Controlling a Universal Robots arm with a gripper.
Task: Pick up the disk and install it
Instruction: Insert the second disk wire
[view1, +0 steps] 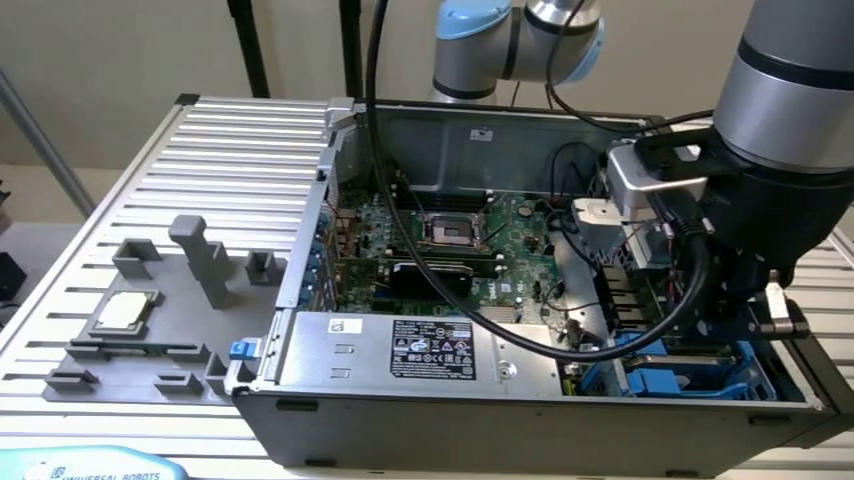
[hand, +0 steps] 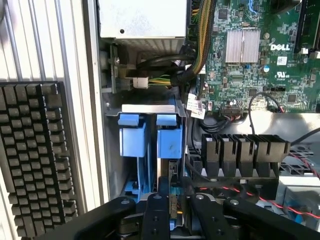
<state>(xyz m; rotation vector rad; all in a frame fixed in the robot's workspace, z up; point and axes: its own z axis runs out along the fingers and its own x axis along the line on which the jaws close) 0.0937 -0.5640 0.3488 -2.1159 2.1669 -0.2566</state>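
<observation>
The open computer case (view1: 400, 400) lay on the slatted table (view1: 200, 180), its green motherboard (hand: 260, 50) and grey power supply (view1: 414, 350) bared, and my arm reached into its drive-bay corner. There the disk (hand: 169, 165) stood on edge in its blue carrier among the blue bay rails (hand: 132, 140), and my claw (hand: 172, 207) was closed on it. I judged it wise to keep it square to the rails.

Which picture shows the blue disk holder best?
The wrist view: the blue carrier stands on edge in its bay, right above the gripper, its tabs plain. The exterior view shows blue plastic in the case's corner, partly behind the arm and cables.
</observation>
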